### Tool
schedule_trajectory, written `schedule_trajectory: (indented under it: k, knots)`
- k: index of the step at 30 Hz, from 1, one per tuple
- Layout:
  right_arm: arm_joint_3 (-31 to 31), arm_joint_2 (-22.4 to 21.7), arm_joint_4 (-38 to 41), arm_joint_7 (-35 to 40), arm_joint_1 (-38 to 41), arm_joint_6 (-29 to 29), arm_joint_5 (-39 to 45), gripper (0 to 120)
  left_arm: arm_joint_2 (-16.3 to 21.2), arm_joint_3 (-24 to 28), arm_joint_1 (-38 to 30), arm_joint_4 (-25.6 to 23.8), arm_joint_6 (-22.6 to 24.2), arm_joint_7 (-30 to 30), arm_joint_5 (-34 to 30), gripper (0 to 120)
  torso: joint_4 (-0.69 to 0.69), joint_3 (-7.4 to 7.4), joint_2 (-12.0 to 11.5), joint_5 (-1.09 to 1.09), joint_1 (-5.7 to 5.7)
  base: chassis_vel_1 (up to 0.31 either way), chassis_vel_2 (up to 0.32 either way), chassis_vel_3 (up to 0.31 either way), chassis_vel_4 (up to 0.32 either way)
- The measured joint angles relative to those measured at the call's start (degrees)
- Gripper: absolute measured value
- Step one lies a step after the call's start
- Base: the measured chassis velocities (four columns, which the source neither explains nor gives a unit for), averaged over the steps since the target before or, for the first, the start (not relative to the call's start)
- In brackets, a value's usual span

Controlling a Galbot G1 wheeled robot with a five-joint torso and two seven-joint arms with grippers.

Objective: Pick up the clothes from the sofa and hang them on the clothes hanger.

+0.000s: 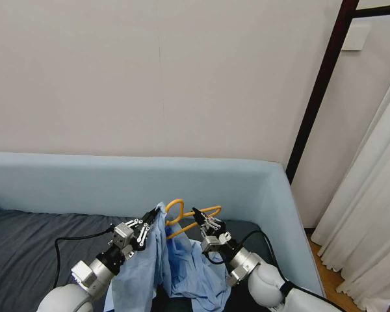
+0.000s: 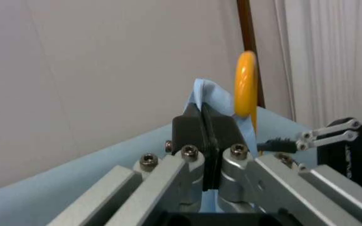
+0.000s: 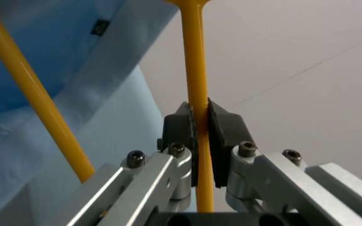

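A plain, evenly lit off-white wall [image 1: 182, 71] rises behind a sofa [image 1: 84, 182] with a pale blue back and arm and a dark grey seat cushion [image 1: 26, 247]. To the right of the sofa, a dark vertical post [image 1: 318, 84] stands beside white curtains [image 1: 370, 208]. A strip of wooden floor [image 1: 318, 251] shows below them.

No text, label, brand, number or sign can be read except some partial lettering on the right gripper.
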Motion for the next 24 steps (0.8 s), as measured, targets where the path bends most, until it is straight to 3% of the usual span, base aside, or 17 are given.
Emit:
schedule_trajectory:
  k: [8, 11, 18, 24]
  knots:
    - [-1.58, 0.14, 0.78, -0.11, 0.15, -2.18, 4.0, 5, -0.13, 0.48, 0.67, 0.47, -2.15, 2.65, 0.87, 0, 0.0, 0.0, 0.0, 0.0, 0.0, 0.0, 0.0, 0.0, 0.0]
    - [-3.43, 0.42, 1.54, 1.69, 1.21, -5.33, 9.64, 5, -0.6, 0.63, 1.37, 1.13, -3.58, 4.83, 2.51, 0, 0.0, 0.0, 0.0, 0.0, 0.0, 0.0, 0.0, 0.0, 0.0]
    - [-3.37, 0.59, 1.58, 2.25, 1.65, -6.08, 11.16, 5, -0.52, 0.48, 1.48, 1.43, -4.12, 4.83, 3.03, 0, 0.0, 0.0, 0.0, 0.0, 0.0, 0.0, 0.0, 0.0, 0.0]
    - [-2.86, 0.97, 0.87, 2.64, 2.03, -6.42, 11.54, 5, -0.89, -0.11, 2.12, 1.3, -6.59, 4.42, 4.13, 20, 0.0, 0.0, 0.0, 0.0, 0.0, 0.0, 0.0, 0.0, 0.0]
